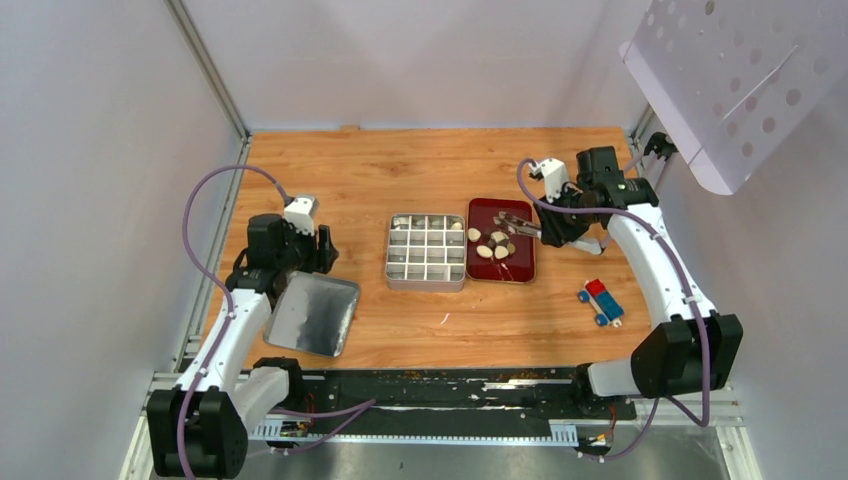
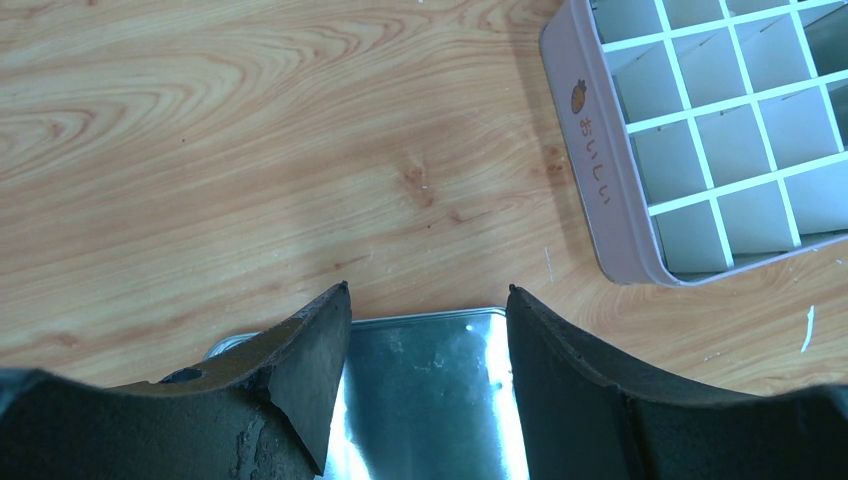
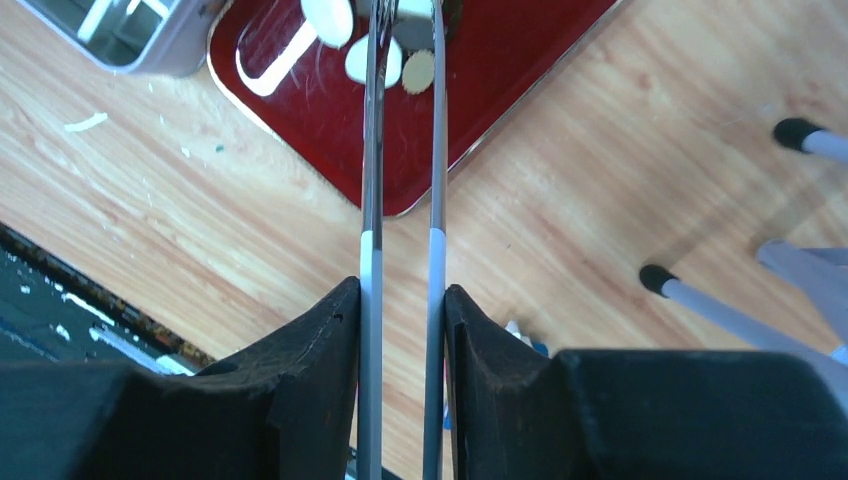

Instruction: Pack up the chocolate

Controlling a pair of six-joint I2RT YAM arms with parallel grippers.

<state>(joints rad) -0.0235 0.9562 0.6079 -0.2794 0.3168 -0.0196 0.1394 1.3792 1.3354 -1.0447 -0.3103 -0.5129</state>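
Several cream and brown chocolate pieces point(image 1: 493, 245) lie on the red tray point(image 1: 520, 268). The silver tin with white dividers point(image 1: 426, 250) stands just left of it, with a couple of cream pieces in its far row point(image 1: 457, 227). My right gripper point(image 1: 555, 222) is shut on the metal tongs point(image 3: 370, 150), whose tips reach over the pieces on the tray point(image 3: 500, 80); cream pieces point(image 3: 362, 62) lie beside the tips. My left gripper point(image 2: 428, 290) is open and empty above the tin lid point(image 2: 430, 390), left of the tin point(image 2: 590, 150).
The silver lid point(image 1: 313, 315) lies at the front left. A red-and-blue block point(image 1: 601, 300) lies at the front right of the tray. A white perforated panel point(image 1: 730, 70) hangs at the far right. A black rail point(image 1: 430, 385) runs along the near edge.
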